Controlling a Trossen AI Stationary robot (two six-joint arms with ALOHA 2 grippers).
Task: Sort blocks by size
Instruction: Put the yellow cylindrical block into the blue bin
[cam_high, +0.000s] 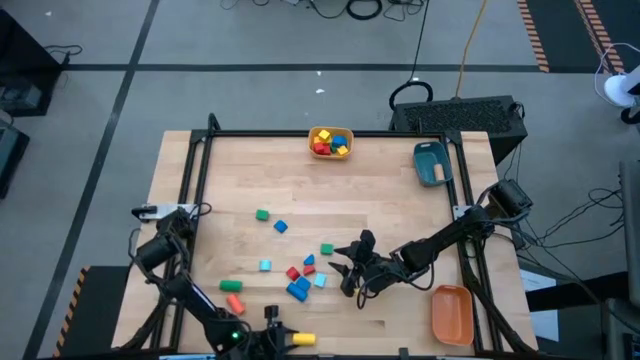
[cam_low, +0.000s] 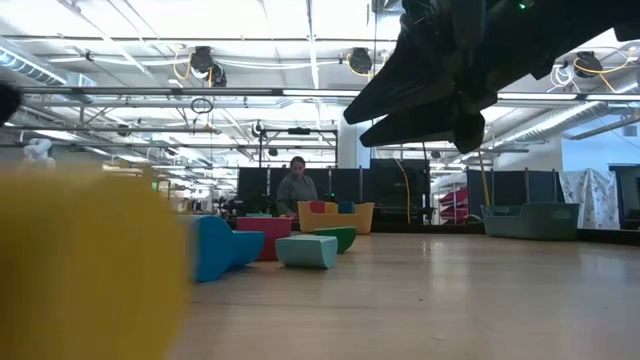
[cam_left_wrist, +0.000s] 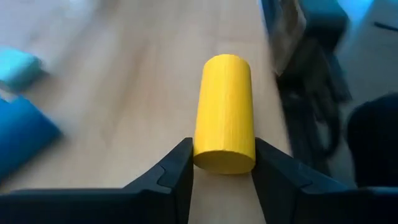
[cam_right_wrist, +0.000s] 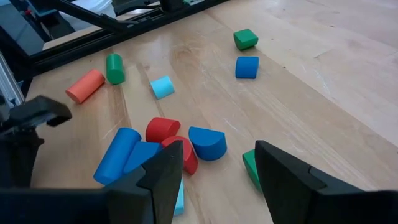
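A yellow cylinder (cam_left_wrist: 224, 112) lies near the table's front edge (cam_high: 304, 339), and my left gripper (cam_left_wrist: 224, 171) is shut on its near end. My right gripper (cam_right_wrist: 214, 180) is open and empty, hovering above the table (cam_high: 345, 268) just right of a cluster of blocks: a blue half-round (cam_right_wrist: 208, 142), two red pieces (cam_right_wrist: 163, 129), a blue cylinder (cam_right_wrist: 117, 154) and a green block (cam_right_wrist: 250, 167). A cyan cube (cam_right_wrist: 162, 87), a green cylinder (cam_right_wrist: 114, 68), an orange cylinder (cam_right_wrist: 86, 85), a green cube (cam_right_wrist: 245, 38) and a blue block (cam_right_wrist: 247, 66) lie spread on the table farther off. My left gripper pinches the yellow cylinder's near end (cam_left_wrist: 222, 158) between its two fingers (cam_left_wrist: 180, 168), one on each curved side. The fingers lie along the cylinder, which points straight away from the gripper toward the table's right. Whether it is clear of the table, I cannot tell.
A yellow bin (cam_high: 330, 141) holding several blocks stands at the far edge, a teal bin (cam_high: 432, 163) at the far right and an orange bin (cam_high: 451, 312) at the near right. A person (cam_low: 296, 188) is in the room behind the table.
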